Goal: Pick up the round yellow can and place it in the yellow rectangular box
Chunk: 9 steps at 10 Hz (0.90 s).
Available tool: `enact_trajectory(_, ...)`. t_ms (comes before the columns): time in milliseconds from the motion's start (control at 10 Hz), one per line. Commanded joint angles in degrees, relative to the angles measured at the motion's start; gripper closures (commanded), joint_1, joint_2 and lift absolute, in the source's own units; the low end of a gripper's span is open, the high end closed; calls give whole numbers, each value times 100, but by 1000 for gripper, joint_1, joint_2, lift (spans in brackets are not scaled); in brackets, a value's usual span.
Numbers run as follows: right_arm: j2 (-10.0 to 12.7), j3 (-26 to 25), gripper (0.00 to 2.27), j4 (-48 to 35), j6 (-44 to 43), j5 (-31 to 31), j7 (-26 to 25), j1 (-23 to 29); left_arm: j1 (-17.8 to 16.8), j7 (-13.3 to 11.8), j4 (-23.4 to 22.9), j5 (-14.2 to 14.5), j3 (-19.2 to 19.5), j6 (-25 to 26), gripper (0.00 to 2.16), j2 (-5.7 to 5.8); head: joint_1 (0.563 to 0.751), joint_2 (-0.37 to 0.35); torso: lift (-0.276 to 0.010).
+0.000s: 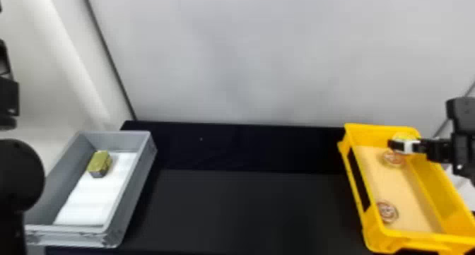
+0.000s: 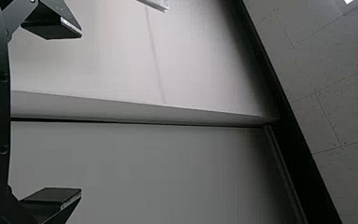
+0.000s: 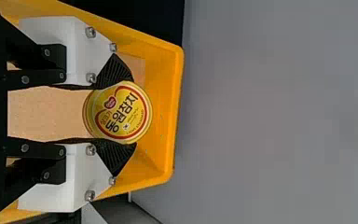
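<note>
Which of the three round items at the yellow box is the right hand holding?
The yellow can, farthest from the robot, gripped by the right hand. The middle one and nearest one lie in the box.

A ceiling light [image 2: 349, 1] glows in the dim left wrist view.

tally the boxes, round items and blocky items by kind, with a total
Boxes: 2 (yellow box, grey box)
Round items: 3 (yellow can, far reddish disc, near reddish disc)
Blocky items: 1 (olive block)
Total: 6
</note>
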Motion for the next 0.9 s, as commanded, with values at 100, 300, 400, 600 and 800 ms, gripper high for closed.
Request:
enact_trajectory(100, -40, -62, 780, 670, -1, -180, -13, 47, 31, 0, 9, 26, 17, -39, 88, -1, 694, 54, -3)
enact_trajectory(300, -119, -150, 780, 591, 158, -259, -13, 293, 39, 0, 9, 26, 35, -39, 88, -10, 694, 54, -3)
enact_trajectory(400, -154, -203, 780, 485, 263, -259, -13, 425, 39, -8, 0, 26, 43, -39, 88, -10, 694, 54, -3)
enact_trajectory(600, -216, -300, 780, 248, 430, -286, -4, 706, 39, -8, -17, 26, 43, -30, 88, -10, 694, 54, -3)
enact_trajectory(800, -233, -379, 780, 142, 509, -321, -13, 864, 31, -17, -26, 26, 43, -22, 88, -10, 694, 54, -3)
